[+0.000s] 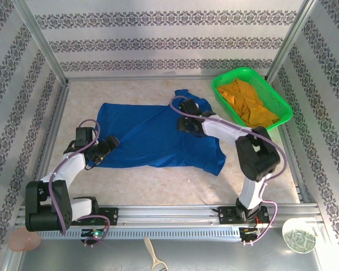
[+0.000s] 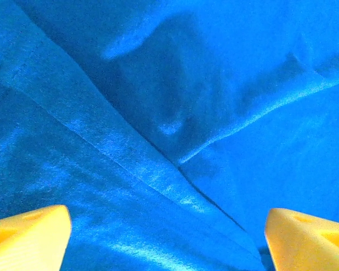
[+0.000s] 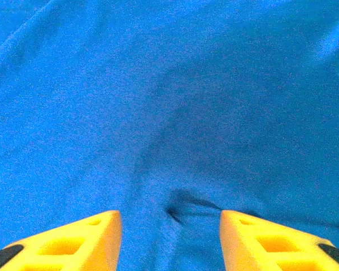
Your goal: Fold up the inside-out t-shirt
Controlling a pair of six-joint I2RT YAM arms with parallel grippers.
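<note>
Judgement of the step, from the top external view: the royal-blue short-sleeved cotton t-shirt point(image 1: 152, 138) lies spread but rumpled across the middle of the pale bench point(image 1: 158, 186), and both arms look poised between grips for a fold. To do it well, each pincer should probably close on an outer edge, not on loose cloth in the middle. The two should then lift together and carry the edge across evenly, so the fabric does not bunch. The left pincer point(image 1: 107, 144) sits at the shirt's 9 o'clock edge. The right pincer point(image 1: 183, 123) rests over the cloth toward 1 o'clock, near the sleeve. The green plastic basket point(image 1: 219, 96) holding the orange-yellow garment point(image 1: 248, 104) stands at 2 o'clock, just beside the shirt and out of the way.

In the left wrist view, the left pincer point(image 2: 166, 243) stands spread wide, its yellow fingertips point(image 2: 25, 237) at 7 and 5 o'clock, and it grips nothing. Blue cloth lies beneath and ahead of it. A long crease runs from 10 o'clock down toward 5 o'clock, which suggests overlapping layers here, so a careless pinch could catch both.

In the right wrist view, the right pincer point(image 3: 172, 237) is parted about halfway and holds nothing. Blue fabric lies flat under it toward 12 o'clock, and a small pucker sits in the gap between the jaws, untouched by either.
</note>
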